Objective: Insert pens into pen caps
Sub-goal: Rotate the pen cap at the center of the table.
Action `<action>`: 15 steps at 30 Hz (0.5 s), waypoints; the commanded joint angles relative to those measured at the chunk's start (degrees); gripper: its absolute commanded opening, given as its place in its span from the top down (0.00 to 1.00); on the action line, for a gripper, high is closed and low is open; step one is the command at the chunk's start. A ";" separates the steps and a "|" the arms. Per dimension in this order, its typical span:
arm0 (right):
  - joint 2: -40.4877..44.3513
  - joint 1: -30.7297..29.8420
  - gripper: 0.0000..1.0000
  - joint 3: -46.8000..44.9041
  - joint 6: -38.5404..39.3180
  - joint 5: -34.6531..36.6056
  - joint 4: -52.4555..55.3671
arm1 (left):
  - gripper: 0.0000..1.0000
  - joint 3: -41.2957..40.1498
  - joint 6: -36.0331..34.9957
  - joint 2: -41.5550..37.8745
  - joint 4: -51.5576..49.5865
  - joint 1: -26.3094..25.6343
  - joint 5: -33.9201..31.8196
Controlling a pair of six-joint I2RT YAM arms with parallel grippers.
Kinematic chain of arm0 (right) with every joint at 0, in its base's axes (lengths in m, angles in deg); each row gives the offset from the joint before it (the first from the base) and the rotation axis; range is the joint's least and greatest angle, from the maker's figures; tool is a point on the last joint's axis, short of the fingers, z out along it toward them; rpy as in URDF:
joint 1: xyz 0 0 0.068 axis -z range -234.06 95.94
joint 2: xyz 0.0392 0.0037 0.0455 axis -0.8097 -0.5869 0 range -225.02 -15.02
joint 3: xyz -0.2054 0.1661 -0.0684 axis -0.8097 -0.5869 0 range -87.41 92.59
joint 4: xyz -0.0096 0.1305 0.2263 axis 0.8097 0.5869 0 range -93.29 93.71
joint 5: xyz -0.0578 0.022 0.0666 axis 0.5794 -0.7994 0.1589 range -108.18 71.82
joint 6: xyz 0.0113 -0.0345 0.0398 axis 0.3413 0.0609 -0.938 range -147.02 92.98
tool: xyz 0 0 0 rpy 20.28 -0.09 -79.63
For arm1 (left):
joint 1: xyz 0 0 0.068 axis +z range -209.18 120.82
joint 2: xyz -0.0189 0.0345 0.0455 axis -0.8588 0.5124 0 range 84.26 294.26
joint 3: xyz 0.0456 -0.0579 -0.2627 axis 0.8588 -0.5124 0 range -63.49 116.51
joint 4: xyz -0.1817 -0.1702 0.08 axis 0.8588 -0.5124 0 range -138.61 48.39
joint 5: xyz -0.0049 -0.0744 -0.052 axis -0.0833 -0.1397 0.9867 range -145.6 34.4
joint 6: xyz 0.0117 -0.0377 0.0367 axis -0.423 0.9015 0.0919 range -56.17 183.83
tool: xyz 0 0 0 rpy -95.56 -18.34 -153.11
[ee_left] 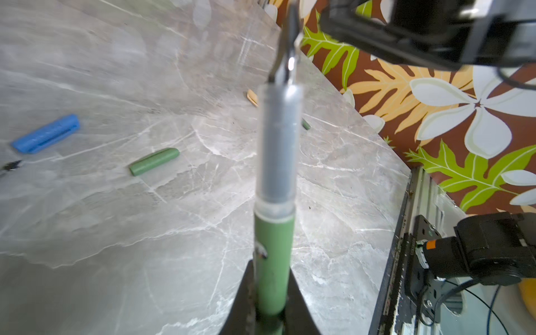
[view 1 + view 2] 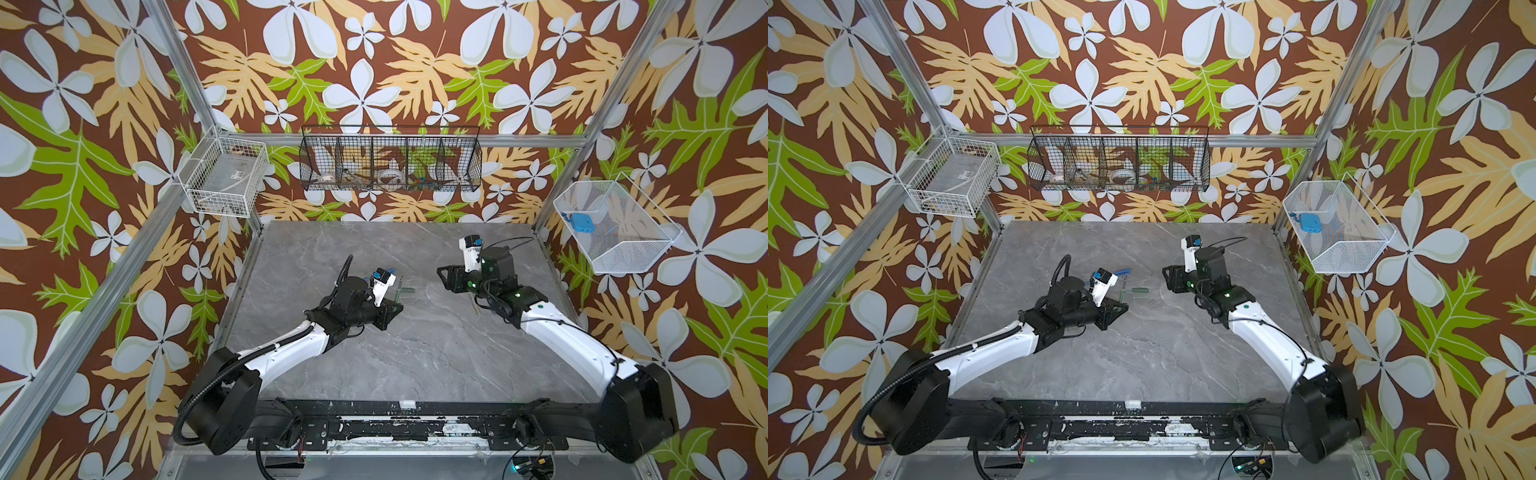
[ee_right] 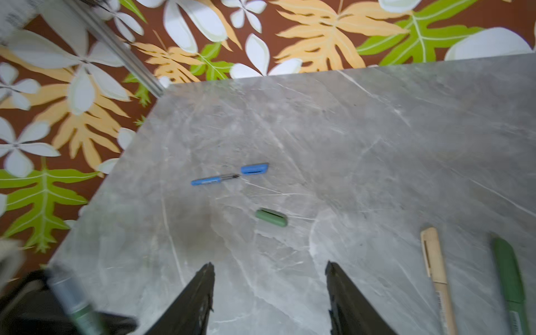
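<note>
My left hand (image 1: 271, 268) is clamped on an uncapped green pen (image 1: 275, 232); my right hand (image 3: 269, 265) stands open above the worktop (image 3: 377, 145).

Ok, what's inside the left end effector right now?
The left end effector is shut on a green pen, uncapped, its clear section and tip sticking out. The pen's rear end is covered by the jaws.

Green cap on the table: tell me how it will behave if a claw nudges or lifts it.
Lying on its side, the short rounded green cap would probably roll if nudged. It looks like hard plastic: likely stiff and light. The smooth table may let it skid.
</note>
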 commanded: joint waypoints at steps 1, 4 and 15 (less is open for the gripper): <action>-8.33 0.18 0.40 5.38 4.89 -2.73 5.97 | 1.00 -1.51 0.04 -3.79 0.95 0.25 -4.98; -17.79 0.11 0.41 11.12 6.01 -6.82 6.51 | 1.00 -3.31 -0.20 -7.95 0.55 0.23 -6.96; -40.88 -2.39 0.41 30.29 14.02 -6.72 14.24 | 1.00 -6.43 0.77 -14.83 -1.09 0.20 -7.65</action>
